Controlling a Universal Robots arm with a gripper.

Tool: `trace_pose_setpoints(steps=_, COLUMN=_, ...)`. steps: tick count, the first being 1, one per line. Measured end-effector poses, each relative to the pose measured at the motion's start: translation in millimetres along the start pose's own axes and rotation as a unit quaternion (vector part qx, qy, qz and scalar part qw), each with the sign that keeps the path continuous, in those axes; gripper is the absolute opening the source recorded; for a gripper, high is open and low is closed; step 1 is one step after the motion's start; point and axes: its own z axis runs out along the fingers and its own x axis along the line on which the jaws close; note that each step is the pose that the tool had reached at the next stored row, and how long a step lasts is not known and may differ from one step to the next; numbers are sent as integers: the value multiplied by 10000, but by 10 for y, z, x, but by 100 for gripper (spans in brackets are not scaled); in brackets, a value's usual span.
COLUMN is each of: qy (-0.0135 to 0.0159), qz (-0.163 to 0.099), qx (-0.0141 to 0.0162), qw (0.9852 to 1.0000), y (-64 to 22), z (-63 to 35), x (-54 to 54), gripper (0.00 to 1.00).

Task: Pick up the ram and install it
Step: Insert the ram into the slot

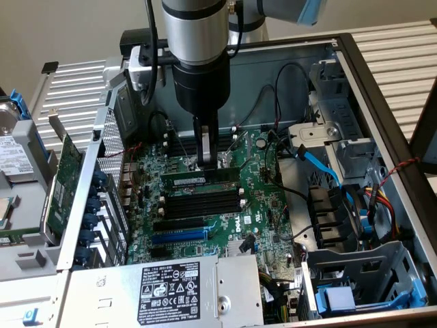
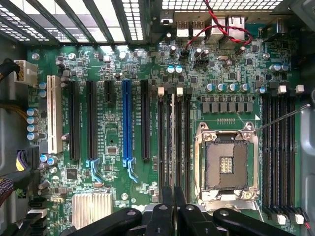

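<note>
One ram (image 1: 201,177) hung on edge above the black memory slots (image 1: 205,203) of the motherboard (image 1: 268,205), near one CPU socket (image 2: 227,164). The single gripper (image 1: 205,162) had its two fingers (image 2: 167,211) closed almost together on the ram's upper edge.

The ram (image 1: 201,177) hangs edgewise above the motherboard (image 1: 266,205), directly under the gripper (image 1: 207,164), inside the case (image 1: 287,58).

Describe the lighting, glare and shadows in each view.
Exterior view: soft, even light; the labelled metal cover is brightest, and the motherboard under the gripper lies in mild shadow. Wrist view: the vent slots wash out white, the motherboard is evenly lit, and the dark jaws around the ram carry small glints.
</note>
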Motion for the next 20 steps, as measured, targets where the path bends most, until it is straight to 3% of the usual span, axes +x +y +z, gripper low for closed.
trace_pose_setpoints(steps=2, qy=17, qz=0, qx=1, qw=10000, y=0, z=6, x=0, gripper=13)
trace_pose_setpoints(steps=5, qy=67, qz=-1, qx=4, qw=10000, y=0, z=20, x=1, gripper=13)
trace_pose_setpoints(steps=6, qy=70, qz=-1, qx=4, qw=10000, y=0, z=24, x=1, gripper=13)
trace_pose_setpoints(steps=10, qy=37, qz=0, qx=2, qw=10000, y=2, z=61, x=1, gripper=13)
trace_pose_setpoints(steps=20, qy=34, qz=0, qx=2, qw=10000, y=2, z=169, x=5, gripper=13)
